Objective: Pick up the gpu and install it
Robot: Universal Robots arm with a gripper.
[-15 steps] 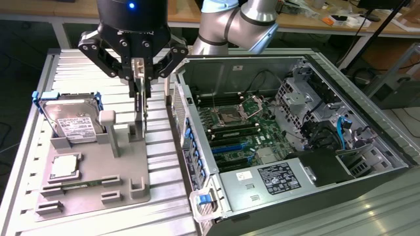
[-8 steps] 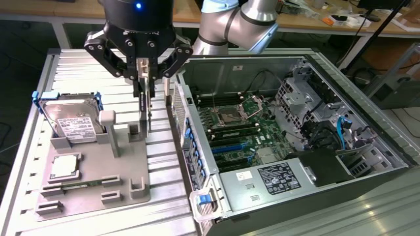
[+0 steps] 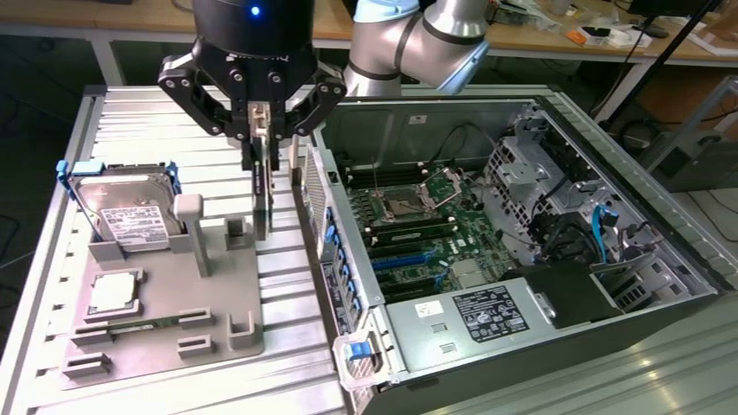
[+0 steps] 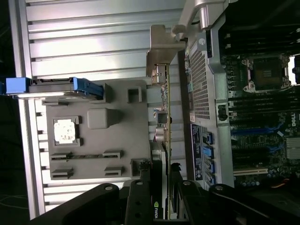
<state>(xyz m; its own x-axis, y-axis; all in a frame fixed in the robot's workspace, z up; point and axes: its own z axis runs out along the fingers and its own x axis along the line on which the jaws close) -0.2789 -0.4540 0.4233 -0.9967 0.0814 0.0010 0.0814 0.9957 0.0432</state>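
We are seeing the jaws squeezing the gpu [image 3: 264, 207] from both sides. The gripper [image 3: 263, 149] is holding it up on its thin edge. The card is hanging over the edge of the gray holder [image 3: 162, 333] closest to the open computer [image 3: 519, 216]. A hard drive [image 3: 127, 212] is standing at a holder corner away from the computer. The holder is sitting on the metal table [image 3: 150, 121].

Rack [image 3: 162, 341] lies on the table [image 3: 150, 112], at the exterior view's left of the open computer case [image 3: 416, 130]. Hard drive [image 3: 130, 212] stands at the rack's far end, with a chip [image 3: 113, 292] lying just before it. Graphics card [image 3: 264, 203] hangs on edge in the gripper [image 3: 263, 143], over the rack's edge nearest the case.
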